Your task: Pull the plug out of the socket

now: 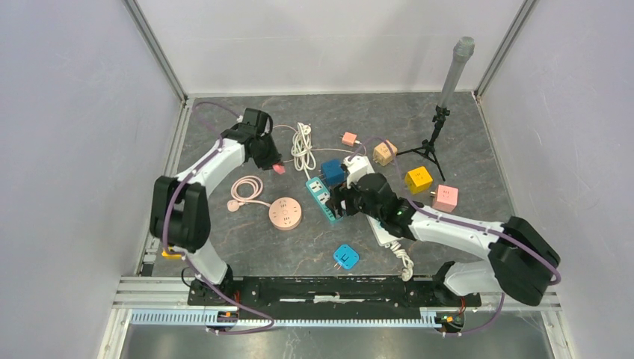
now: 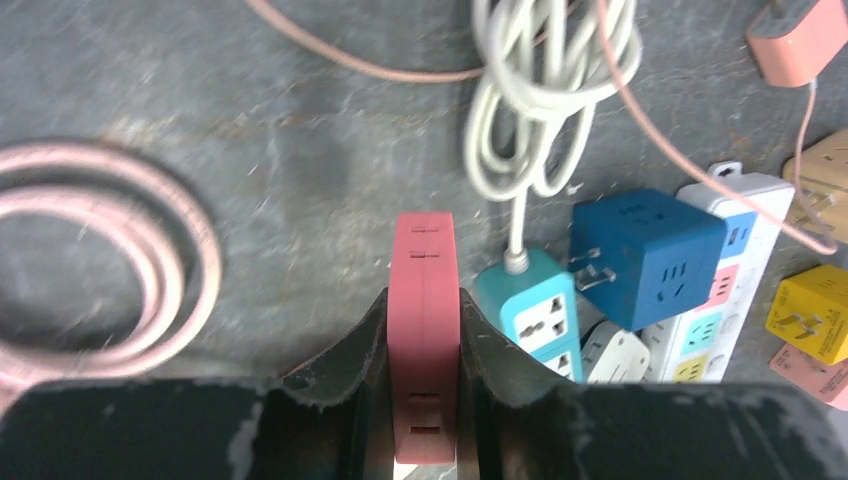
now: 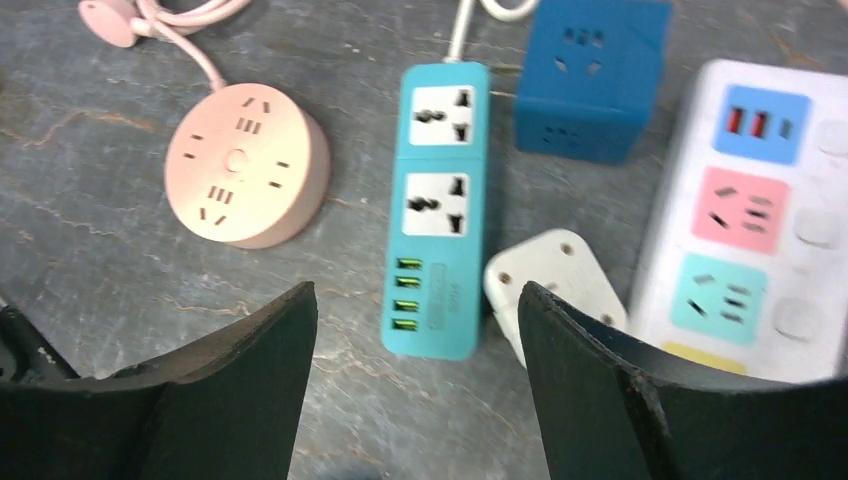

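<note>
Top view: L gripper (image 1: 271, 160) is just left of the table's centre, clamped on the pink plug (image 1: 279, 168), well apart from the teal strip (image 1: 321, 196). R gripper (image 1: 341, 200) hangs over that strip's near end, w/ the blue cube (image 1: 333, 172) and white strip (image 1: 360, 166) just beside it. I reckon R is there to pin the strip so it can't ride up w/ a plug.

L wrist: the fingers (image 2: 340, 355) pinch the plug's 2 flat faces, narrow edge toward the cam. Gripping across the thin axis is prob. the firmest hold for a straight pull. The plug is over bare table and touches no socket. The blue cube's prongs show, pointing at the strip but not inserted, as far as I can tell.

R wrist: jaws stand wide w/ nothing between them. The teal strip lies below the gap, both of its sockets empty. There's a round pink socket (image 3: 247, 165) to 1 side and a white adapter (image 3: 550, 285) at the strip's other side, touching or just beside, can't tell which.

Judgement: plug's off. What's left is prob. setting it down away from the cords.
</note>
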Motion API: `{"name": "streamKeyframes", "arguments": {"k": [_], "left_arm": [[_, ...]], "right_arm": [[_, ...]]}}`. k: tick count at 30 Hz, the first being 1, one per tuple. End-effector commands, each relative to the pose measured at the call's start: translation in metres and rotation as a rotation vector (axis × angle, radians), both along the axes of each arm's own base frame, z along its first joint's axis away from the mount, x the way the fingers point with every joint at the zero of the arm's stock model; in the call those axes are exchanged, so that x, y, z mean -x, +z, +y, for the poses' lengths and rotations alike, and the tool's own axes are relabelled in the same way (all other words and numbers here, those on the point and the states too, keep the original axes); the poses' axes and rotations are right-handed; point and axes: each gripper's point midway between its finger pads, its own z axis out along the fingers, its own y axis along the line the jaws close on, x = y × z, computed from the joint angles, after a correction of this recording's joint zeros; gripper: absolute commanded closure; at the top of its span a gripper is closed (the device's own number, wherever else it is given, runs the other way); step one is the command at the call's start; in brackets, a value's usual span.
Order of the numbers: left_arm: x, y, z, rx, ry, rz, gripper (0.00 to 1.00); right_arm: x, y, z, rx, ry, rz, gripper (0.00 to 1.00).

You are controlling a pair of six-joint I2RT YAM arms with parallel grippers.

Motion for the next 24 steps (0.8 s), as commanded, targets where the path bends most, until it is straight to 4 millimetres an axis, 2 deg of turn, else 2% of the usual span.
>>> {"name": "streamKeyframes", "arguments": {"k": [1,5,11,15,20,24], "left_arm": [[-0.033,0.011,-0.031,0.081,-0.151,-0.053,0.73],[-0.04,-0.008,-0.045,0.146,-0.154,-0.002,0.72],[-0.034,-0.032,-0.048,0.162,-0.141,0.065,0.71],[-0.023,-0.043,-0.043,0.145,-0.123,0.121,0.65],[-0.009,-0.056,-0.029,0.085,-0.093,0.171,0.52],[-0.004,-0.061,-0.014,0.01,-0.062,0.195,0.48]], "right_arm": [[-0.006,0.014,-0.023,-0.034,-0.086,-0.023,0.22],[-0.005,0.015,-0.023,-0.05,-0.073,-0.001,0.23],[-0.007,0.02,-0.019,-0.06,-0.06,-0.004,0.23],[-0.007,0.02,-0.017,-0.061,-0.05,0.006,0.23],[-0.006,0.018,-0.018,-0.064,-0.052,0.01,0.23],[-0.007,0.017,-0.018,-0.062,-0.056,0.013,0.23]]}}
